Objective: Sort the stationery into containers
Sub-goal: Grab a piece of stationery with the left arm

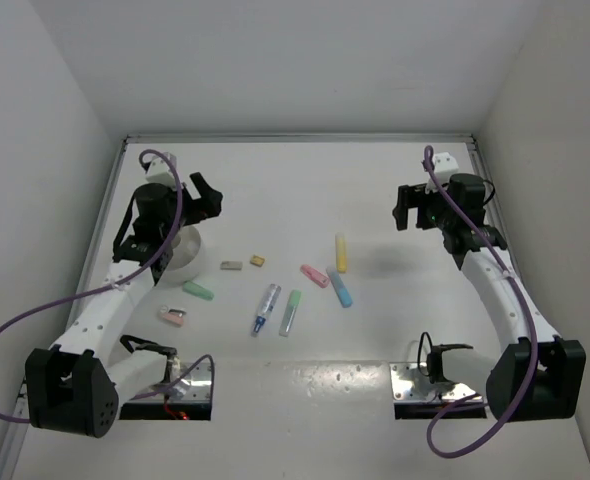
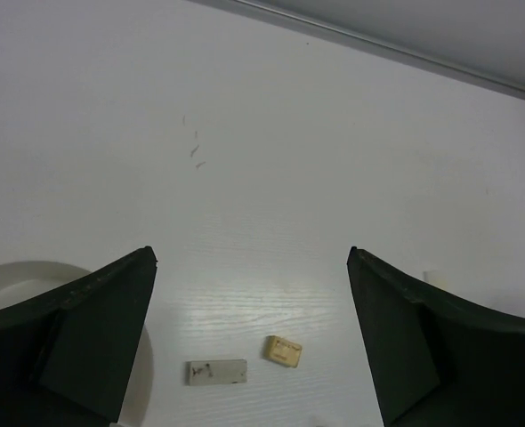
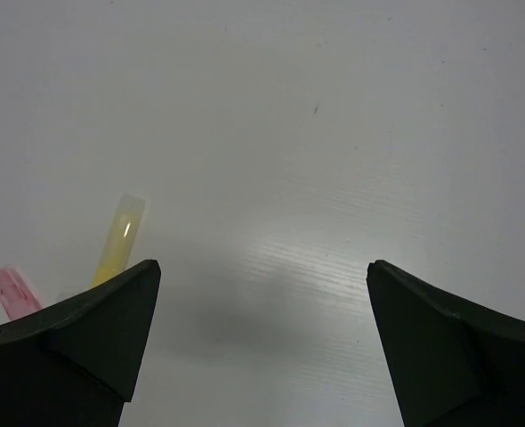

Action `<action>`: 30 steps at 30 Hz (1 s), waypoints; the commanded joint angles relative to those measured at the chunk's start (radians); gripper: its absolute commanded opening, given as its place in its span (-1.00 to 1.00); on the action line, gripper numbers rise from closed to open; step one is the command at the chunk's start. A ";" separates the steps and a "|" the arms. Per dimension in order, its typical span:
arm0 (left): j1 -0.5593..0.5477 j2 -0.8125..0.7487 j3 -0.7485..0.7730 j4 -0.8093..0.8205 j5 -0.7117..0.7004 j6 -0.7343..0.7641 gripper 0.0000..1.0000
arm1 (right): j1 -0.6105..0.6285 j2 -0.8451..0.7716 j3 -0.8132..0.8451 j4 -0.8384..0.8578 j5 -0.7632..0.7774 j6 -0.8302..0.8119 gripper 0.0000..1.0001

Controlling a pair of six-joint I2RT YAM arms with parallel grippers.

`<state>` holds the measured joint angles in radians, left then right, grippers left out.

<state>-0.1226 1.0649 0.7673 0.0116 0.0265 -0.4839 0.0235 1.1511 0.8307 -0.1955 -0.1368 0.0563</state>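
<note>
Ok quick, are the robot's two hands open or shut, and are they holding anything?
Left gripper: open, holding nothing.
Right gripper: open, holding nothing.

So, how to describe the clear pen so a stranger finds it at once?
From the white bowl beside the left arm, go right toward the near middle. The pen lies left of a green marker; only it is see-through, with a blue tip.

A robotics lab test cell: a plain white tabletop (image 1: 305,190) boxed in by bare white panel walls (image 1: 35,150) at the left, top and right of the overhead view, with two white-and-black jointed arms (image 1: 110,305) trailing purple cables (image 1: 35,312), bolted to metal plates (image 1: 415,385) near the bottom edge.
</note>
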 commanded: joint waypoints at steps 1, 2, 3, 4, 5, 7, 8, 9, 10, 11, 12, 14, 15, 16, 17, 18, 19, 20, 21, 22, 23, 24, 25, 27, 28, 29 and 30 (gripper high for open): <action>-0.002 -0.016 0.027 0.062 0.046 0.004 0.86 | 0.000 -0.031 0.002 0.044 -0.044 0.022 1.00; -0.018 -0.016 0.027 0.073 0.056 0.004 0.82 | 0.000 -0.031 0.002 0.030 -0.059 0.022 1.00; -0.029 -0.016 0.027 0.073 0.075 0.014 0.80 | 0.000 -0.031 0.002 0.030 -0.060 0.013 1.00; -0.040 -0.025 0.027 0.082 0.075 0.028 0.71 | 0.000 -0.031 0.002 0.030 -0.078 -0.001 1.00; -0.063 -0.025 0.027 0.082 0.085 0.028 0.67 | 0.000 -0.031 0.002 0.021 -0.089 -0.019 1.00; -0.101 -0.025 0.027 0.082 0.119 0.071 0.14 | 0.000 -0.042 -0.021 0.021 -0.134 -0.068 0.45; -0.115 -0.013 0.027 0.082 0.130 0.071 -0.13 | 0.000 -0.042 -0.021 0.021 -0.148 -0.088 0.02; -0.129 -0.013 0.027 0.082 0.130 0.083 -0.51 | 0.000 -0.042 -0.031 0.021 -0.173 -0.098 -0.80; -0.143 -0.002 0.027 0.082 0.139 0.084 -0.86 | 0.000 -0.051 -0.031 0.004 -0.173 -0.107 -1.00; -0.175 -0.002 0.036 0.073 0.139 0.084 -1.00 | 0.000 -0.051 -0.031 0.004 -0.173 -0.093 -1.00; -0.195 -0.002 0.036 0.064 0.139 0.084 -1.00 | 0.000 -0.051 -0.031 0.004 -0.164 -0.093 -1.00; -0.262 -0.002 0.024 0.048 0.084 0.084 -1.00 | -0.010 -0.042 -0.004 -0.028 -0.164 -0.093 0.71; -0.282 -0.016 0.024 0.028 0.072 0.059 -1.00 | -0.010 -0.030 -0.004 -0.028 -0.164 -0.093 0.99; -0.299 -0.016 0.011 0.009 0.053 0.039 -0.73 | -0.010 -0.030 0.007 -0.028 -0.164 -0.093 1.00; -0.316 -0.016 0.010 -0.014 0.005 0.018 -0.10 | -0.010 -0.030 0.007 -0.041 -0.164 -0.104 1.00; -0.354 -0.016 0.010 -0.037 -0.025 -0.005 0.96 | -0.010 -0.021 0.007 -0.053 -0.164 -0.104 0.95; -0.389 -0.016 0.010 -0.080 -0.080 -0.040 1.00 | -0.010 -0.010 0.019 -0.053 -0.179 -0.113 -0.48; -0.390 -0.016 0.010 -0.100 -0.097 -0.051 1.00 | -0.010 -0.001 0.030 -0.070 -0.179 -0.113 -0.50; -0.420 -0.003 0.010 -0.122 -0.097 -0.051 1.00 | -0.010 0.016 0.048 -0.096 -0.179 -0.113 -0.99; -0.434 -0.003 0.010 -0.165 -0.097 -0.039 1.00 | -0.010 0.016 0.048 -0.096 -0.179 -0.113 -1.00; -0.451 0.022 0.010 -0.185 -0.086 -0.024 0.97 | -0.010 0.027 0.048 -0.105 -0.179 -0.113 -1.00; -0.483 0.035 0.020 -0.209 -0.086 -0.006 0.65 | -0.010 0.027 0.060 -0.116 -0.188 -0.122 0.00; -0.498 0.050 0.020 -0.275 -0.086 0.023 0.39 | -0.010 0.051 0.061 -0.131 -0.188 -0.134 0.45; -0.537 0.122 0.081 -0.367 -0.137 0.024 -0.46 | -0.010 0.070 0.083 -0.150 -0.188 -0.135 0.72; -0.549 0.148 0.098 -0.418 -0.161 0.013 -0.58 | -0.010 0.070 0.084 -0.150 -0.188 -0.145 0.75; -0.561 0.167 0.110 -0.490 -0.180 -0.023 -0.62 | -0.010 0.082 0.084 -0.150 -0.188 -0.145 0.75; -0.574 0.181 0.110 -0.511 -0.194 -0.051 -0.62 | -0.010 0.082 0.093 -0.150 -0.188 -0.145 0.75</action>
<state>-0.6655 1.2091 0.8303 -0.3206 -0.0875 -0.4870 0.0208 1.2259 0.8688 -0.3347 -0.3004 -0.0689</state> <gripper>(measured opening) 0.199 0.873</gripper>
